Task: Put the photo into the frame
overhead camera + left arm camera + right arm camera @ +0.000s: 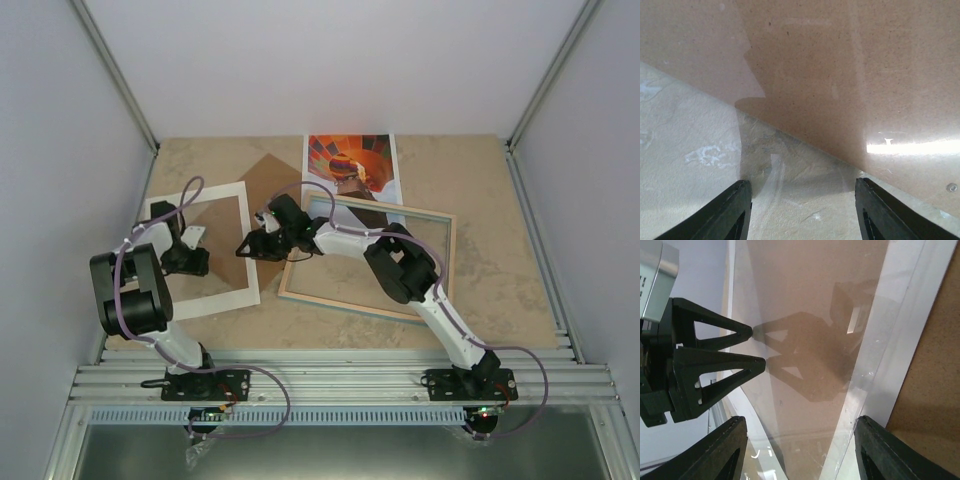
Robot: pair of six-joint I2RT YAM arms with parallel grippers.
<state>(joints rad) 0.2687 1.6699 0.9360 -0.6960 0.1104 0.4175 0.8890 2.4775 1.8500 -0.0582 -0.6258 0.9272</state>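
Orange-red striped balloon photo (350,160) lies face up at the far side of the table (500,200), partly under the frame (340,304), its near end reaching past the frame's far rim. The frame lies flat and skewed, bare wood upward, with the right arm reaching across it. The right gripper (800,420) hangs over the brown board (265,180), fingers spread wide, gripping nothing. The left gripper (801,185), over the white mat (215,300), is likewise spread and empty, with a clear sheet (805,315) below.

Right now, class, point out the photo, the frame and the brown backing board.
photo (347,156): top external view, on the balloon print.
frame (340,303): top external view, on its near wooden rim.
backing board (263,187): top external view, on its bare brown face.
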